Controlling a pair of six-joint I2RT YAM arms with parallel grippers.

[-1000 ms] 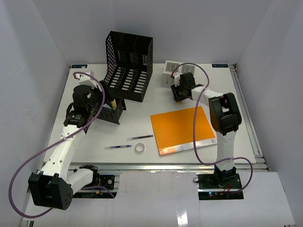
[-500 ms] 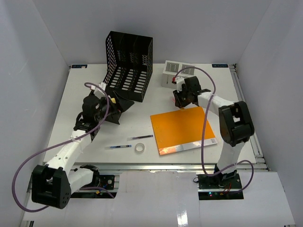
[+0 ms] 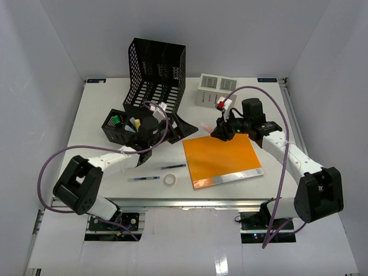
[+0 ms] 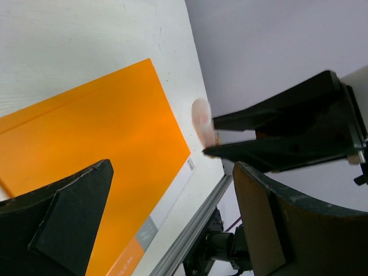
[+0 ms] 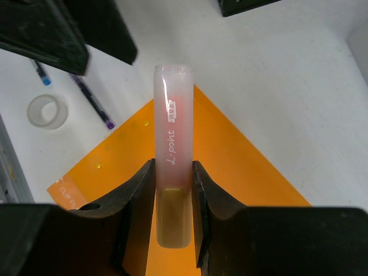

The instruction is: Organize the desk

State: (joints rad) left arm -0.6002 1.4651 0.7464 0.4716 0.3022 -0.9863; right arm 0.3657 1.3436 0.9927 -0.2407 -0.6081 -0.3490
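Top view: the surface (image 3: 103,103) lies between the white walls, arms at its near edge. Its long axis runs left to right, and it lies flat with no marked heading. The right gripper (image 5: 172,168) is clamped on one end of a pink marker (image 5: 171,115), held clear above the orange folder (image 3: 221,158). The marker's long axis runs across the line of the fingers, and its free end points left toward the file rack (image 3: 155,69).

The left gripper (image 4: 172,167) stands apart and holds nothing, near the pen holder (image 3: 118,127).

Likely hazards:
- The grip covers only a short length of the marker, so it may pivot or slip on a quick swing.
- The two grippers are near each other, so carrying the marker toward the holder risks contact between them.
- A dropped marker could roll across the folder.
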